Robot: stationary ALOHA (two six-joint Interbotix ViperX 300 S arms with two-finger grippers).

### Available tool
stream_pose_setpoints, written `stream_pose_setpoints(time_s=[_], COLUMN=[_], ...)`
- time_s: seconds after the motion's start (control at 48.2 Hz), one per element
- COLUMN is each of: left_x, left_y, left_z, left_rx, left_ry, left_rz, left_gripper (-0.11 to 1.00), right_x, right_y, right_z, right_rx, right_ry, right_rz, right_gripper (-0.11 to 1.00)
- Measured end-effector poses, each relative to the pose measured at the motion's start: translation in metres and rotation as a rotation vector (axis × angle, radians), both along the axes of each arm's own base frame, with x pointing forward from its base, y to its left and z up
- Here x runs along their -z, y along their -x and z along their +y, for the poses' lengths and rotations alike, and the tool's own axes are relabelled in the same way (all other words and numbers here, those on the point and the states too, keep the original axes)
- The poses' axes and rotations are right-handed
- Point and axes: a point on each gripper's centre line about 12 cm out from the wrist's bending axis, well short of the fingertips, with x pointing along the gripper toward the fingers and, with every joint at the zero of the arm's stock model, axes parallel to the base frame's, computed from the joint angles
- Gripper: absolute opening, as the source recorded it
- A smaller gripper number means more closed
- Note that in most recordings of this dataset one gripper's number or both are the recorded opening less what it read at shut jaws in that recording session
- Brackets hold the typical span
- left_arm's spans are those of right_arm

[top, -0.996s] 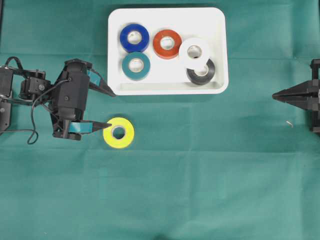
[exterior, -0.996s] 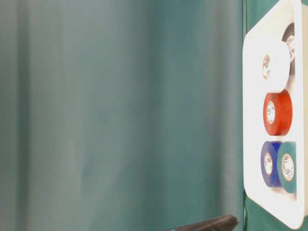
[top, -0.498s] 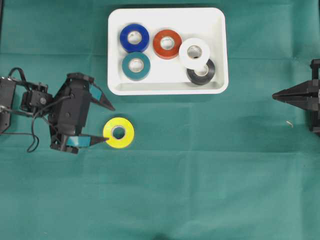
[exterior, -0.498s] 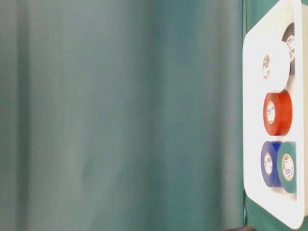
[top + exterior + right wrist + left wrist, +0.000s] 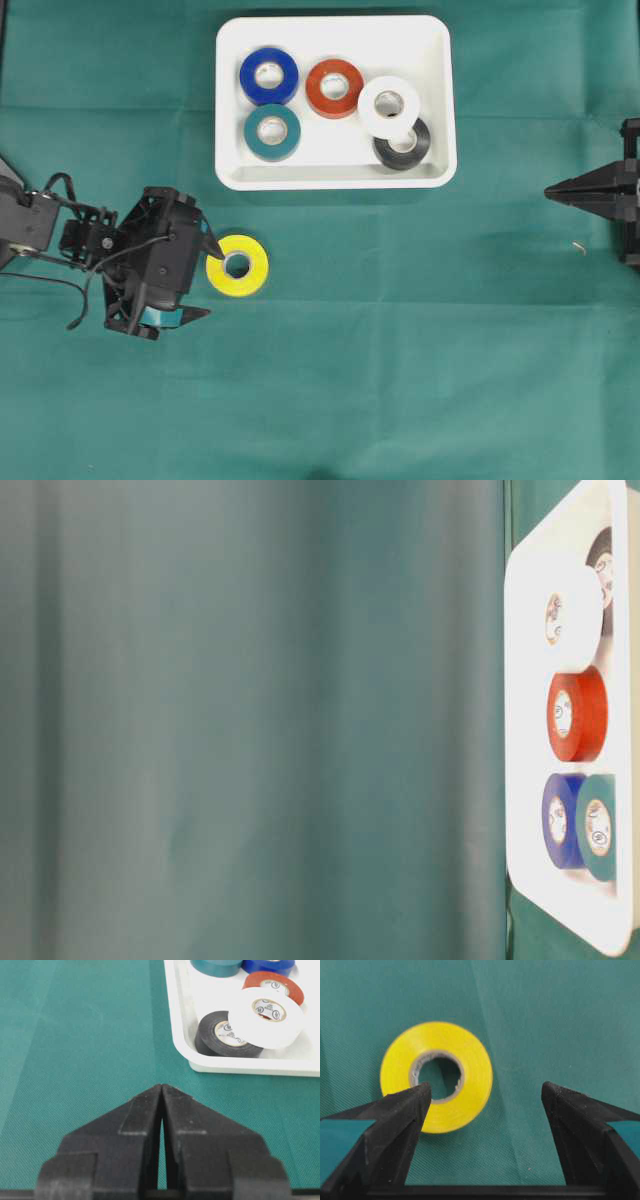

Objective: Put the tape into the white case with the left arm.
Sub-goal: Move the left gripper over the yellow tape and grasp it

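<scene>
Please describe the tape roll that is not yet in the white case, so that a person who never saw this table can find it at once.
Find the white case at the top middle of the green cloth; five rolls lie inside it. Below its lower left corner, one roll lies flat on the cloth beside the open left gripper. This yellow tape is the only yellow roll and the only one outside the case.

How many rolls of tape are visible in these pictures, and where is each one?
6. Five lie in the white plastic case: blue, red, teal, white leaning on black. The yellow roll lies outside on the green cloth.
</scene>
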Motion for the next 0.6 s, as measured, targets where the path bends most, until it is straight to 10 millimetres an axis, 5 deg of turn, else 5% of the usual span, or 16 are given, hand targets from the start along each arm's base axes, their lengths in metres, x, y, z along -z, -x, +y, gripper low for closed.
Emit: stream_pose_setpoints(time_s=[0.602], left_x=[0.04], left_y=[-0.026], left_z=[-0.009], left_rx=[0.01], left_ry=[-0.025], left_rz=[0.109], left_gripper=[0.89], right_x=[0.0], right_y=[0.0], right_z=[0.0], right_rx=[0.0], right_ry=[0.0], right_rz=[0.0], right_gripper=[-0.09])
